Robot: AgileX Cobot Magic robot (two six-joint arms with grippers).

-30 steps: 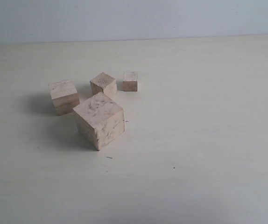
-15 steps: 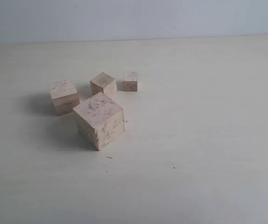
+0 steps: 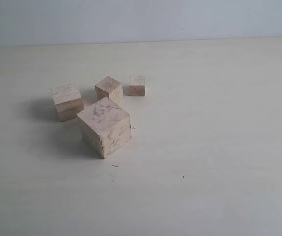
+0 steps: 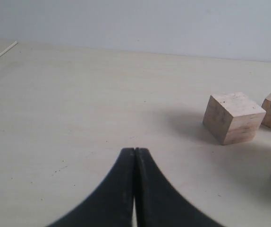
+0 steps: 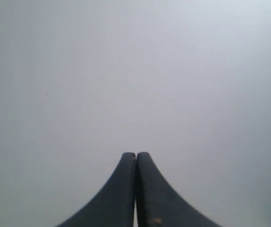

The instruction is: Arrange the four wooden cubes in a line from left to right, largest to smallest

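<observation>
Four wooden cubes (image 3: pixel 104 126) look pale, speckled, size-graded; left pincer (image 4: pixel 134 156) and right pincer (image 5: pixel 136 158) pinched together.

The pale counter (image 3: pixel 219 147) carries four wooden cubes. From the largest cube (image 3: pixel 104 127), the second cube (image 3: pixel 67 101) lies at 10 o'clock, the third cube (image 3: pixel 108 89) at 12 and the smallest cube (image 3: pixel 137 85) at 1.

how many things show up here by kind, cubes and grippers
wooden cubes: 4 (largest cube, second-largest cube, third cube, smallest cube)
grippers: 2 (left gripper, right gripper, both shut)
total: 6
</observation>
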